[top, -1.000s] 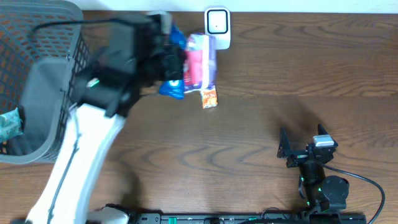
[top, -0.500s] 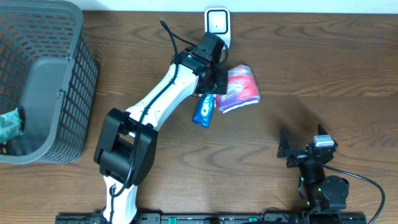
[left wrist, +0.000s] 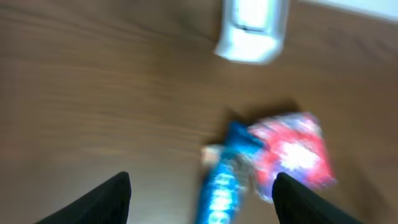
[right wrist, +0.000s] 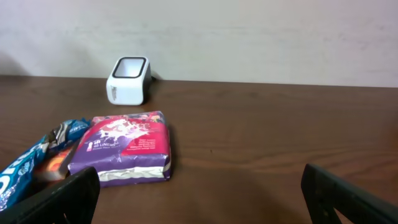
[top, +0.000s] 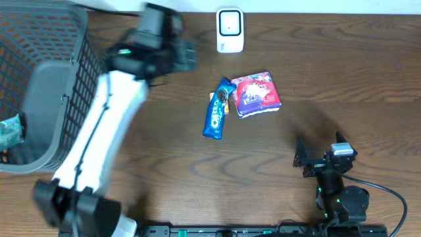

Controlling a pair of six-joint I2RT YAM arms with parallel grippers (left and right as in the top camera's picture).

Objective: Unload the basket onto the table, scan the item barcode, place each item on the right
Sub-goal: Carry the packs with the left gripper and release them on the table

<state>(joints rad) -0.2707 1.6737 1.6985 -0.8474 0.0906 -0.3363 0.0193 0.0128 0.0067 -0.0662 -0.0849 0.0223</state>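
Left gripper (top: 187, 55) is hanging blurred above the surface (top: 342, 79), just beside the white scanner (top: 229, 29) on its basket side. In the wrist view I'm seeing this gripper (left wrist: 202, 202) with its jaws spread wide and holding nothing. Pink packet (top: 256, 94) is lying flat in front of the scanner, a bit toward the right arm's side, not touching it. Blue Oreo pack (top: 217, 118) is lying against the packet's basket-side edge, also in front of the scanner, and a small orange packet (top: 215, 99) is peeking out between them. Right gripper (top: 316, 158) is sitting well in front of the scanner, jaws fully apart, empty. Grey mesh basket (top: 79, 39) is standing well off to the scanner's side.
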